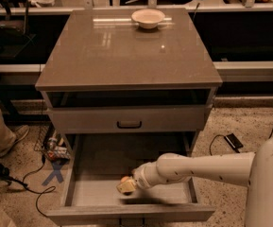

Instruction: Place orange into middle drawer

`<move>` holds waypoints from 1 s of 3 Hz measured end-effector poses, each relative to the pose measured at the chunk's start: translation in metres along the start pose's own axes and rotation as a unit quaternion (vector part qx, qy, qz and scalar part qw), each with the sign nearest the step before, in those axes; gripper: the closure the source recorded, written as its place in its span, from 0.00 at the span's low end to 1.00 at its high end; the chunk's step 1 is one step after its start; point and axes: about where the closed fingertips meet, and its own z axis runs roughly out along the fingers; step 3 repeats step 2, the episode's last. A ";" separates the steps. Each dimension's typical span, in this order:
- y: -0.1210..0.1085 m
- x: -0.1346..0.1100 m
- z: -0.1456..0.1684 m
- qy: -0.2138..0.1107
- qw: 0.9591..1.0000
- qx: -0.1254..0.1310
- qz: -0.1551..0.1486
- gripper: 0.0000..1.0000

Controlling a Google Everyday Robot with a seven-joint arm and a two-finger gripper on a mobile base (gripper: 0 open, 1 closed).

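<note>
Speckled stone-like flooring (pixel 249 122) is seen around a grey cabinet whose flat, glossy surface (pixel 126 51) reflects overhead light. A shallow round white bowl (pixel 148 18) is seated near the far edge of that surface. Below an open slot, the upper drawer (pixel 89 119) is shut; a black bar handle (pixel 129 124) is fixed at the middle of its front.

The middle drawer (pixel 93 193) is pulled out. It is wide and shallow, of matte light-grey wood, with low side walls and a plain flat floor.

A smooth white tubular arm (pixel 202 167) is extended from the right into this drawer. The gripper (pixel 128 185) is positioned low over the drawer floor, near the front panel and about mid-width. The jaws are closed on the orange (pixel 124 185), a small round orange-yellow fruit; a dark shadow is cast beneath it.

A blue X mark (pixel 55 173) and black cables (pixel 29 181) are noted on the flooring at left.
</note>
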 end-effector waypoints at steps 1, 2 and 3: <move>-0.020 -0.005 -0.020 -0.027 0.999 0.008 0.015 0.00; -0.058 -0.020 -0.073 -0.070 0.997 0.037 0.024 0.00; -0.058 -0.020 -0.073 -0.070 0.997 0.037 0.024 0.00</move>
